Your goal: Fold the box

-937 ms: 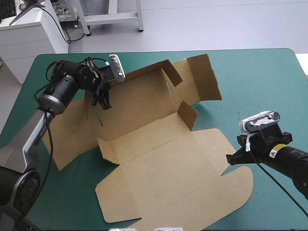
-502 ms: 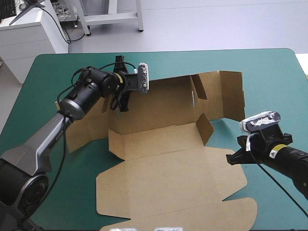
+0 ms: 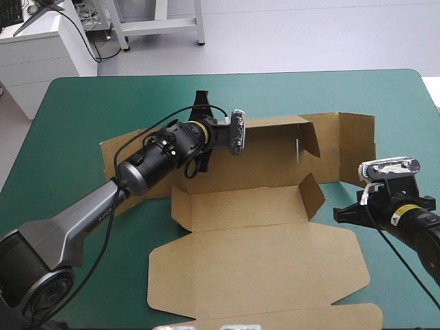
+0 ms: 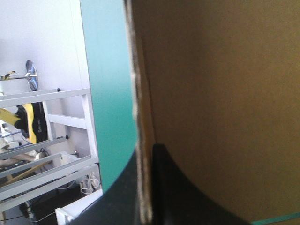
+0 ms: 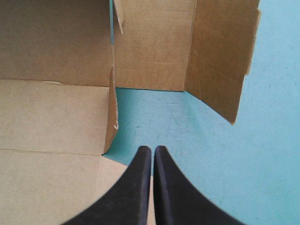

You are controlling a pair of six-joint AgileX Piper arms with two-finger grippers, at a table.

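— Where does the box (image 3: 254,275) lie?
— Opened out across the middle of the teal-green cover (image 3: 82,110). Its broad near panel is flat, the narrower panel behind it is flat too, and the long rear wall (image 3: 268,155) stands raised.
— And the right gripper (image 5: 150,154)?
— Fingers pressed together and empty, raised over the cover just beside the box's right corner tab (image 3: 313,196).
— The left gripper (image 4: 146,153)?
— It pinches the rear wall's top edge, with the board between its fingers.
— How should the step be done well?
— My judgement: hold that wall square on its crease and swing the end flap (image 3: 357,148) round without dragging the sheet.
— What is unclear?
— The box's left end lies under the left arm (image 3: 103,199). The nearest edge is cut off. The left wrist view is over half board, so I cannot tell how deep the grip is.
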